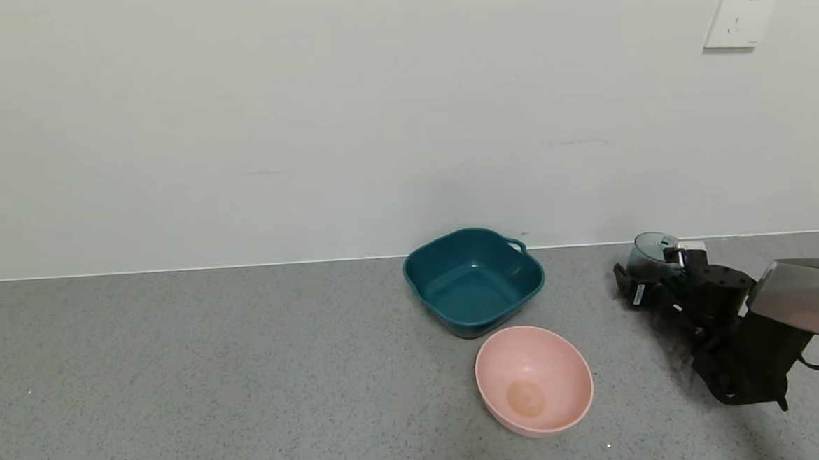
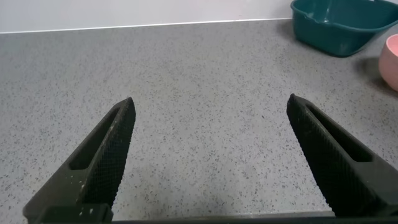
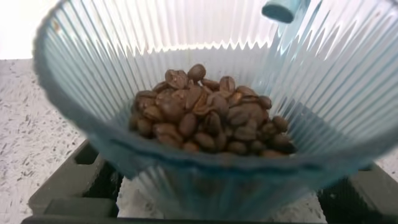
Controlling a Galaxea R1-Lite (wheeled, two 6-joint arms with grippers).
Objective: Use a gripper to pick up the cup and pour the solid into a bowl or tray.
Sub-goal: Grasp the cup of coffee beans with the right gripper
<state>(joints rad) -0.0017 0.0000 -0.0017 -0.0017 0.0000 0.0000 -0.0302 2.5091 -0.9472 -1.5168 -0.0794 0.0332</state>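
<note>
Two basins sit on a wide grey speckled tabletop (image 1: 214, 380) that meets a pale wall. Farther back, near the wall, is a squarish teal tub (image 1: 474, 281) with a small handle. Just in front of it, nearly touching, is a round light-pink bowl (image 1: 534, 379) with a darker circle at its base.

Well off to the robot's right of both, the right arm reaches in low over the tabletop. Its right claw (image 1: 647, 277) is open around a small ribbed, translucent blue-grey cup (image 1: 651, 252). The cup stands upright between the two black fingers, which flank its lower sides, with its open rim above them. From the right wrist view, the cup (image 3: 205, 118) fills the frame, and a pile of dark reddish-brown beans (image 3: 208, 121) lies in its bottom.

Seen from the left wrist view, the left claw (image 2: 211, 121) hovers over bare tabletop, its fingers spread wide apart and gripping nothing, with the tub and bowl at the far edge.
</note>
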